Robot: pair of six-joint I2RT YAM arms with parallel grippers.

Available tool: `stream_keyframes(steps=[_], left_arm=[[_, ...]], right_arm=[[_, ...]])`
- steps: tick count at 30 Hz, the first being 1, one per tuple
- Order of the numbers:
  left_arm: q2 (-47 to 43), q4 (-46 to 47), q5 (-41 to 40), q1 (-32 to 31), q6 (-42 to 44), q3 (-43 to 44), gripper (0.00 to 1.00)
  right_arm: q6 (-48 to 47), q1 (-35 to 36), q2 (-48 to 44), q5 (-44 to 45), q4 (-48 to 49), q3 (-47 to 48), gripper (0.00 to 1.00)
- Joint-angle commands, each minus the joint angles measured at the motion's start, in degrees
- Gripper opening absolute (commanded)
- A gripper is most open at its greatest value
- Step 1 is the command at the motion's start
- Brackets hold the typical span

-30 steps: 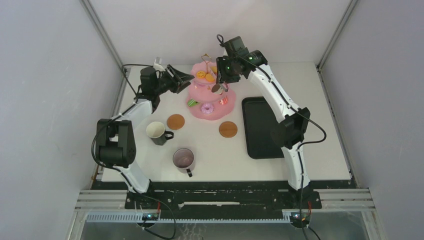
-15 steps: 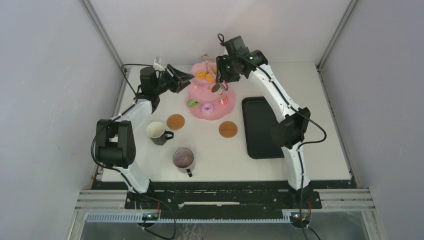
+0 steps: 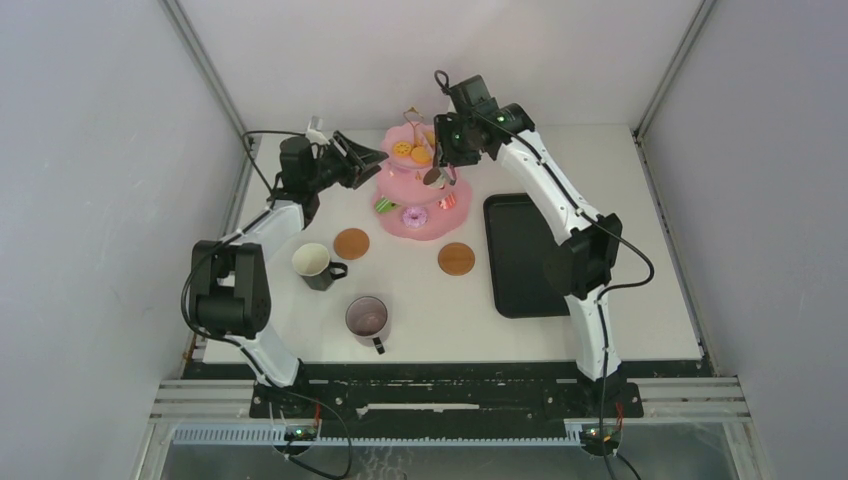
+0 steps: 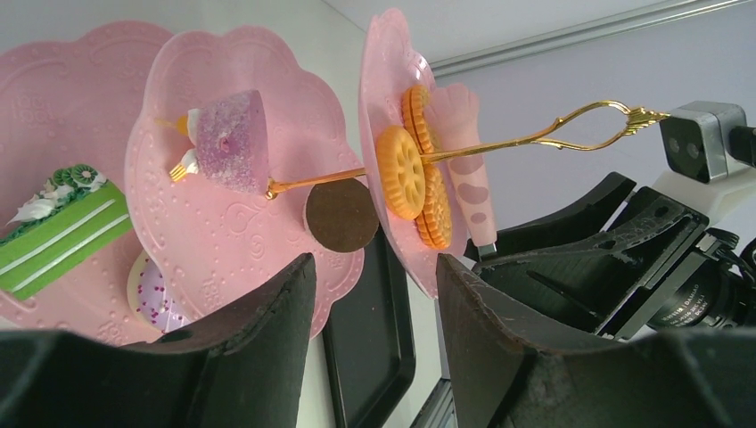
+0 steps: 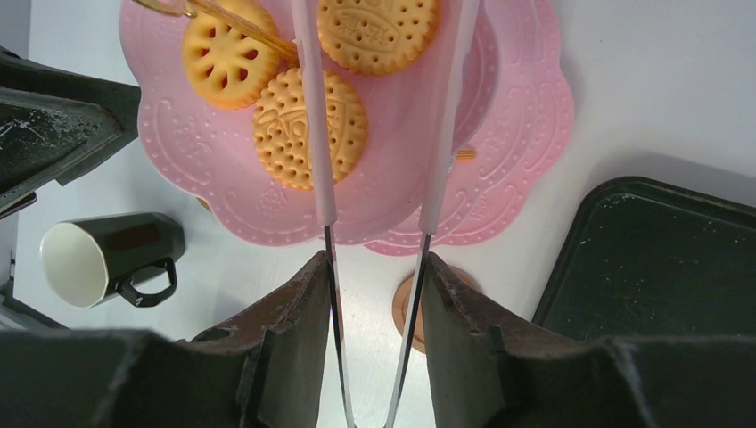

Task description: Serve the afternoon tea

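On the white table (image 3: 430,300), the stocked cake stand (image 3: 425,233) sits under the right gripper (image 5: 374,265), which clamps the tongs (image 5: 321,178) above its biscuits (image 5: 294,134); the left gripper (image 4: 374,267) gapes empty beside it. Both mugs (image 3: 318,265) stand off their coasters (image 3: 351,243): serving looks unfinished.

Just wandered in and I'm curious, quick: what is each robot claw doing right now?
Left gripper: open, holding nothing.
Right gripper: holding the tongs.

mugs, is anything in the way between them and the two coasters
Nothing visible does. The left mug sits beside the left coaster; bare table separates the near mug from the right coaster.
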Motion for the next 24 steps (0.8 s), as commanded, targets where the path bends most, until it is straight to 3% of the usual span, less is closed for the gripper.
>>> stream_keyframes(steps=[1,24], left_arm=[[-3.8,2.0,-0.9,-0.3,0.0,-1.3,0.57],[-10.1,-2.1,-7.5,0.4,2.9,-4.1,0.58]], right_arm=[[0.7,-0.3,-6.3,2.1,4.7,-1.1,0.47],[1.1,-1.5,-16.9,8.1,11.1,-13.0,0.41]])
